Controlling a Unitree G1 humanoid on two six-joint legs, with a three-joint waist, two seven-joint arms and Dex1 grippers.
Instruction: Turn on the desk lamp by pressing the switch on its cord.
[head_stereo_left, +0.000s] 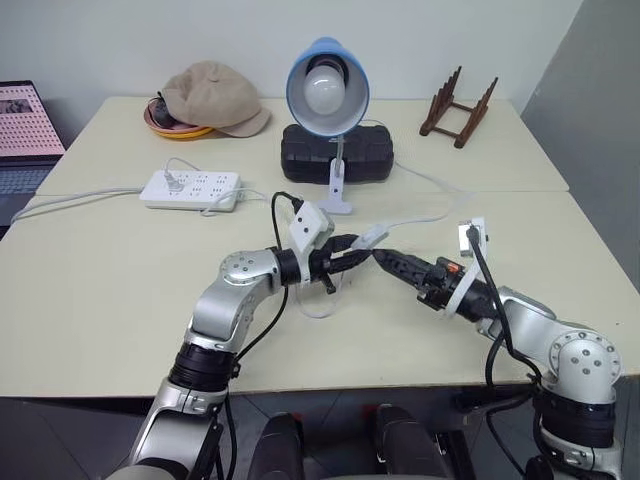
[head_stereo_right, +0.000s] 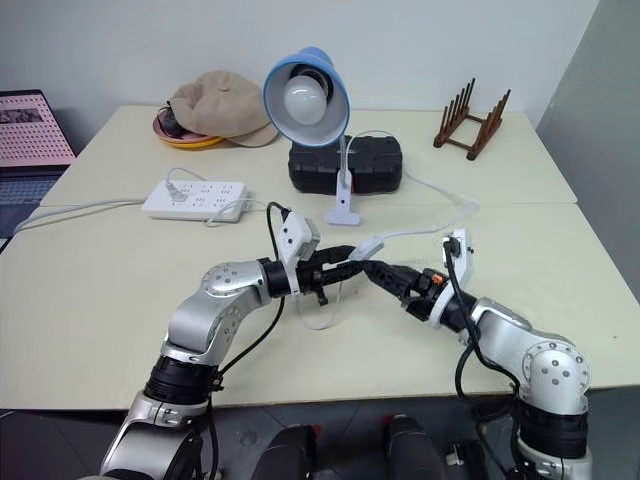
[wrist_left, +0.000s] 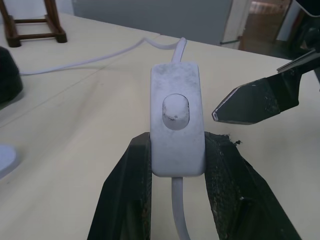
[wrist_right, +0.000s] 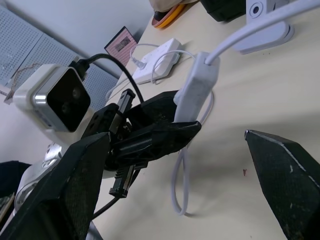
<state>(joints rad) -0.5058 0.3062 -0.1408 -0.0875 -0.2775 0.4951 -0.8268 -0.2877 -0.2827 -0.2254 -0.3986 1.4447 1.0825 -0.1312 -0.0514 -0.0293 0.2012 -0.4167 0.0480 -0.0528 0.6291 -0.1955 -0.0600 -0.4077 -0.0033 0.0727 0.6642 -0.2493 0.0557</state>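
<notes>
My left gripper (wrist_left: 175, 165) is clamped on the switch (wrist_left: 177, 125), its 2 black fingers (wrist_left: 131, 190) pressing the switch's long sides near one end, so the white oblong body sticks out past the fingertips with its round button facing up, lifted off the table (head_stereo_left: 120, 300) in front of me. The cord (wrist_left: 179, 215) leaves the switch at both ends: one run drops back between my fingers and hangs in a loop to the table, the other leads away across the table toward the desk lamp (head_stereo_left: 327, 95). My right gripper (wrist_right: 185, 180) is spread wide and grasps nothing; it points level toward the switch from the other side, and 1 pointed fingertip (wrist_left: 235, 107) sits just beside the button, not touching it. The lamp stands on its white clip base farther back at the middle of the table, blue shade tilted toward me, bulb unlit. Behind its stem lies a black case (head_stereo_left: 336, 152). A white power strip (head_stereo_left: 190, 189) lies to the left, a beige cap (head_stereo_left: 215, 97) over an orange dish at the far left, and a wooden rack (head_stereo_left: 458, 105) at the far right.
</notes>
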